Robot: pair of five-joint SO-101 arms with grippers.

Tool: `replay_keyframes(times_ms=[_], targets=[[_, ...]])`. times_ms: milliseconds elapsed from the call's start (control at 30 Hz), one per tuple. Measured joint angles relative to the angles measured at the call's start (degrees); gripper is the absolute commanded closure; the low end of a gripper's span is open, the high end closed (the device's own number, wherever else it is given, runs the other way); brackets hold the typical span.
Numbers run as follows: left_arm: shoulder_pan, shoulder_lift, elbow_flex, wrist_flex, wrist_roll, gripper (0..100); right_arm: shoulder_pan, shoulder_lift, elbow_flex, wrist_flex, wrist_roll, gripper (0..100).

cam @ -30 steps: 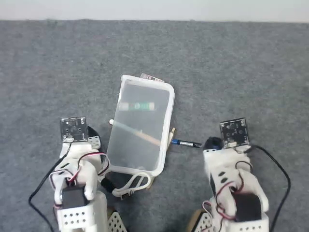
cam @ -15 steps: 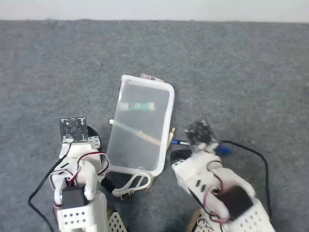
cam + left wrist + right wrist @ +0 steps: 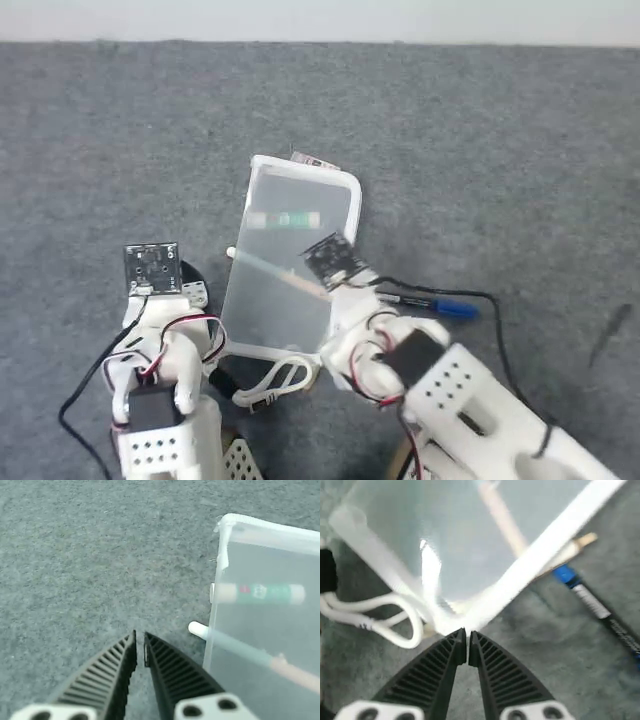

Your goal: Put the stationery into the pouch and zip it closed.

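A translucent white-edged pouch (image 3: pixel 290 265) lies flat on the grey carpet. Under it are a green-labelled stick (image 3: pixel 257 593) and a long pencil (image 3: pixel 502 515). A white tip (image 3: pixel 197 628) pokes out past the pouch's side edge. To the right of the pouch a blue pen (image 3: pixel 430 303) rests on the carpet. My left gripper (image 3: pixel 139 637) is shut and holds nothing, low over bare carpet left of the pouch. My right gripper (image 3: pixel 466 634) is shut, its tips at the pouch's white border near a corner.
A white cord loop (image 3: pixel 385 625) trails from the pouch's near end. The left arm (image 3: pixel 160 340) stands at the front left. The right arm (image 3: pixel 420 370) slants across the front toward the pouch. Open carpet stretches behind and to both sides.
The right arm has swung left, from beside the blue pen to the pouch's near right edge, uncovering the pen. The left arm has not moved.
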Motion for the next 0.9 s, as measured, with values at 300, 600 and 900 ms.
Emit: replay_keyframes(times_ms=[300,600,900], targets=[[0.0,0.0,0.0,0.0,0.0,97,-4.57,9.32,0.0,-2.73,-8.79,99.3],[0.0,0.0,0.0,0.0,0.0,97,-10.37,9.67,0.0,-5.71,-14.07,99.3],[0.0,0.0,0.0,0.0,0.0,97,-5.71,9.67,1.85,-14.07,-14.24,99.3]])
